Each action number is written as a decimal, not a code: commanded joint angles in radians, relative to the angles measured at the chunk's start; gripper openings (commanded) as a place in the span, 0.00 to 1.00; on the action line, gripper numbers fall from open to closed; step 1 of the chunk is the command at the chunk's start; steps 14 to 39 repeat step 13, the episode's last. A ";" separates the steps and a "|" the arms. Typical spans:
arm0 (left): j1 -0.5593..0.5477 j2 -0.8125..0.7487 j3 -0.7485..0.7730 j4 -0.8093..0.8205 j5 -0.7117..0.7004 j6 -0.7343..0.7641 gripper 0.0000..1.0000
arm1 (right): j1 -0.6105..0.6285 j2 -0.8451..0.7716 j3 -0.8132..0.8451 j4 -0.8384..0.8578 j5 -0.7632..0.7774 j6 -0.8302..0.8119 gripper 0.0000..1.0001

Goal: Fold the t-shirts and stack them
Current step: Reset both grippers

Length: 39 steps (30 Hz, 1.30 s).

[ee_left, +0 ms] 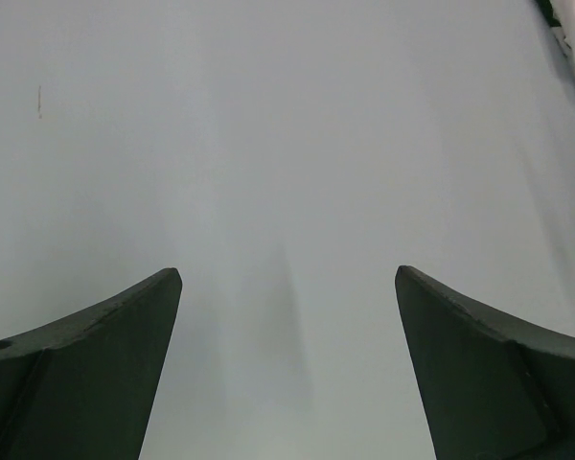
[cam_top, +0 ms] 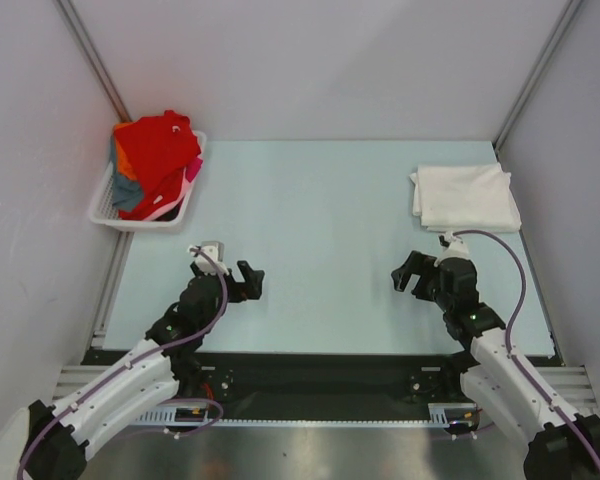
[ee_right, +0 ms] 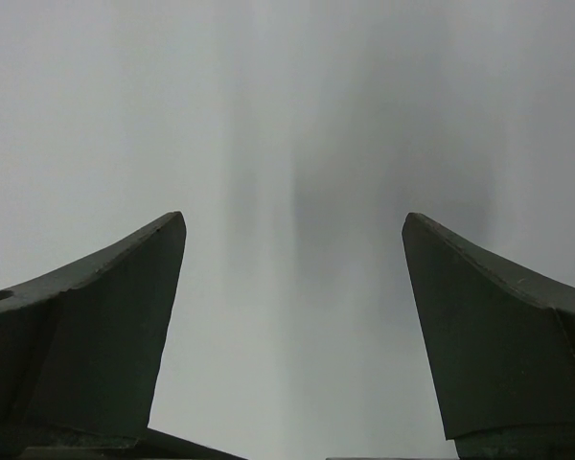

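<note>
Left gripper [cam_top: 248, 282] held wide open over table [cam_top: 320, 200], nothing gripped. Right gripper [cam_top: 408, 274] likewise spread wide, empty. Folded off-white t-shirt [cam_top: 467, 196] laid flat at table's far right corner. Red t-shirt [cam_top: 158, 148] heaped over other coloured t-shirts [cam_top: 126, 190] in white basket [cam_top: 108, 212], far left.

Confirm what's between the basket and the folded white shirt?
Nothing. In the top view, only bare light-blue table runs from the basket across to the folded white shirt.
</note>
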 commanded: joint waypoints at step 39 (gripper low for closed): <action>-0.005 0.056 0.020 0.049 0.008 0.042 1.00 | 0.006 -0.091 -0.031 0.097 0.011 0.042 1.00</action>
